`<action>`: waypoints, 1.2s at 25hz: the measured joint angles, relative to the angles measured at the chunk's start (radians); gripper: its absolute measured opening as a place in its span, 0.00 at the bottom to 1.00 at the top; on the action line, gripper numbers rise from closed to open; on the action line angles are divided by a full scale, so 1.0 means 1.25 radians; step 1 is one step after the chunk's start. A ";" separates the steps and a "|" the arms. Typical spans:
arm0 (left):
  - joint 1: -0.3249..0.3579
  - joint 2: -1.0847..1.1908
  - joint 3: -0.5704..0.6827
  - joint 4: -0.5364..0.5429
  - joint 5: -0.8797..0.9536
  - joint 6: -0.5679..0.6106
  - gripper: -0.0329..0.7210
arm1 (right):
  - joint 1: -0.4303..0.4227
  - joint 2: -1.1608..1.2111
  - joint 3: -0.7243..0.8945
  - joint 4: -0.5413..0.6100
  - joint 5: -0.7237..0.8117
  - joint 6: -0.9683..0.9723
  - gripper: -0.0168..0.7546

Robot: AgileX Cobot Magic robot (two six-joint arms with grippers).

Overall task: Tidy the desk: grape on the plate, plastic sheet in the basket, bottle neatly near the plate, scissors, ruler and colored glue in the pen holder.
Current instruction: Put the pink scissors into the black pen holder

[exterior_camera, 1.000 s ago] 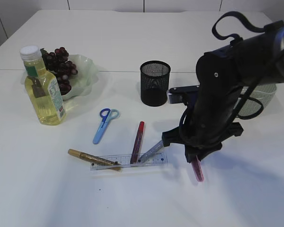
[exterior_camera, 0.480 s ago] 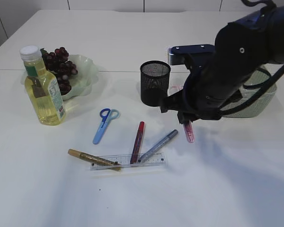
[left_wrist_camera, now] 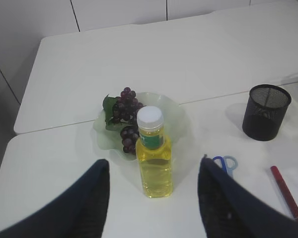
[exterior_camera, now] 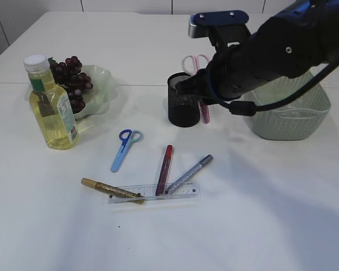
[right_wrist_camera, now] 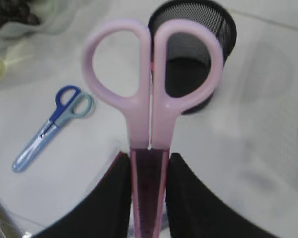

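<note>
My right gripper (right_wrist_camera: 149, 161) is shut on the blades of pink scissors (right_wrist_camera: 150, 99), handles up, held just over the right side of the black mesh pen holder (exterior_camera: 181, 107). Blue scissors (exterior_camera: 124, 148), a clear ruler (exterior_camera: 181, 193) and three glue pens, gold (exterior_camera: 110, 190), red (exterior_camera: 165, 168) and blue (exterior_camera: 189, 174), lie on the table in front. The bottle (left_wrist_camera: 154, 153) of yellow liquid stands beside the plate (left_wrist_camera: 176, 116), which holds the grape bunch (left_wrist_camera: 124, 106). High up in front of the bottle, my left gripper (left_wrist_camera: 153, 163) is open and empty. The plastic sheet is out of view.
A pale green basket (exterior_camera: 288, 121) stands at the right, partly behind my right arm. The two tables meet along a seam behind the plate. The pens and ruler overlap each other near the front.
My right arm has lifted the pink scissors from low over the front right of the table and carried them back and left to the pen holder. Nothing else moved.
</note>
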 joint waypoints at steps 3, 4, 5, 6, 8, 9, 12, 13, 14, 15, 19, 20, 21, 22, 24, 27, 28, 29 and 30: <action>0.000 0.000 0.000 0.000 0.000 0.000 0.59 | 0.000 0.000 -0.030 -0.019 -0.033 0.000 0.27; 0.000 0.000 0.000 0.000 0.000 0.000 0.59 | -0.004 0.003 -0.040 -0.023 -0.042 0.000 0.27; 0.000 0.000 0.000 0.000 0.000 0.000 0.59 | -0.007 0.005 -0.050 -0.026 -0.055 0.000 0.27; 0.000 0.000 0.000 0.000 0.000 0.000 0.59 | -0.011 0.010 -0.060 -0.029 -0.067 0.000 0.27; 0.000 0.000 0.000 0.000 -0.001 0.000 0.59 | -0.021 0.021 -0.077 -0.032 -0.092 0.000 0.27; 0.000 0.000 0.000 0.000 -0.001 0.000 0.59 | -0.025 0.031 -0.086 -0.032 -0.102 0.000 0.27; 0.000 0.000 0.000 0.000 -0.001 0.000 0.59 | -0.039 0.062 -0.116 -0.039 -0.130 0.000 0.27; 0.000 0.000 0.000 0.000 -0.003 0.000 0.59 | -0.043 0.073 -0.129 -0.046 -0.142 0.000 0.27; 0.000 0.000 0.000 0.000 -0.007 0.000 0.59 | -0.046 0.087 -0.139 -0.054 -0.152 0.000 0.27; 0.000 0.000 0.000 0.001 -0.008 0.000 0.59 | -0.048 0.102 -0.153 -0.060 -0.162 0.000 0.27; 0.000 0.000 0.000 0.007 -0.018 0.000 0.59 | -0.059 0.158 -0.210 -0.074 -0.197 0.000 0.27; 0.000 0.000 0.000 0.008 -0.018 0.000 0.59 | -0.061 0.169 -0.222 -0.077 -0.201 0.000 0.26; 0.000 0.000 0.000 0.008 -0.018 0.000 0.59 | -0.062 0.181 -0.231 -0.077 -0.205 0.000 0.27; 0.000 0.000 0.000 0.010 -0.018 0.000 0.59 | -0.062 0.192 -0.242 -0.079 -0.207 0.000 0.26; 0.000 0.000 0.000 0.010 -0.018 0.000 0.59 | -0.066 0.211 -0.266 -0.090 -0.216 0.000 0.26; 0.000 0.000 0.000 0.016 -0.018 0.000 0.59 | -0.073 0.239 -0.294 -0.103 -0.239 0.000 0.26; 0.000 0.000 0.000 0.016 -0.018 0.000 0.59 | -0.076 0.248 -0.302 -0.104 -0.242 0.000 0.26; 0.000 0.000 0.000 0.016 -0.018 0.000 0.59 | -0.079 0.257 -0.312 -0.104 -0.245 0.000 0.26; 0.000 0.000 0.000 0.016 -0.018 0.000 0.59 | -0.084 0.265 -0.320 -0.104 -0.247 0.000 0.26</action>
